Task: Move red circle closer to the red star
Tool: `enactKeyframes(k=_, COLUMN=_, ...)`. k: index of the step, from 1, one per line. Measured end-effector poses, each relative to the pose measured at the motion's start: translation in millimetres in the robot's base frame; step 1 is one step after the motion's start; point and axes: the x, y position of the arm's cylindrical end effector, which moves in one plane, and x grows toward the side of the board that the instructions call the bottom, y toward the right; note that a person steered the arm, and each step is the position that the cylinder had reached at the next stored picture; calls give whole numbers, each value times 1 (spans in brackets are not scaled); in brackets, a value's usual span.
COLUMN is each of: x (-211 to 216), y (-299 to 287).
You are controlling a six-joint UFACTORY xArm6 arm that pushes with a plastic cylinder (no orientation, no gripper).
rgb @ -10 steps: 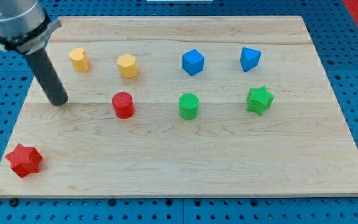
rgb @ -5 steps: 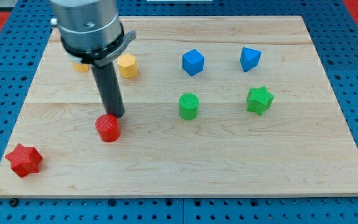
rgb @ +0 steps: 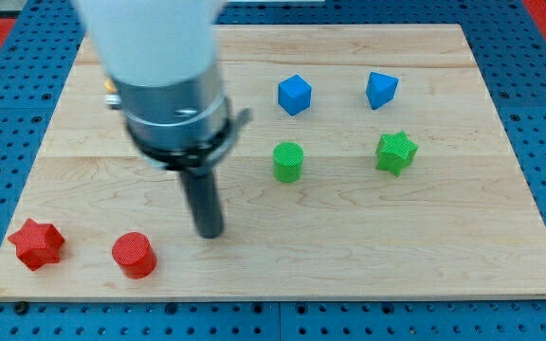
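You've got my tip (rgb: pixel 210 232) up-right of red circle (rgb: pixel 134 254), not touching; red star (rgb: pixel 36 243) nearby, view's left. Tool: just a rod, no jaws.

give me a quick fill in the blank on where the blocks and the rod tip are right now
1. The red circle block lies to the view's ____ of the red star block.
2. My tip stands to the view's ____ of the red circle block, apart from it.
3. The green star block lies below the blue block and right of the green ____ block.

Missing words: right; right; circle
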Motion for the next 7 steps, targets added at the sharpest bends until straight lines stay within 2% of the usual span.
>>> enactKeyframes(k=1, x=34, y=7)
enactKeyframes(k=2, x=48, y=-18)
enactKeyframes(k=4, x=48, y=-84)
enactKeyframes(k=5, x=48, y=-99)
enactKeyframes(k=6, x=44, y=-77)
enactKeyframes(k=7, x=18, y=-76)
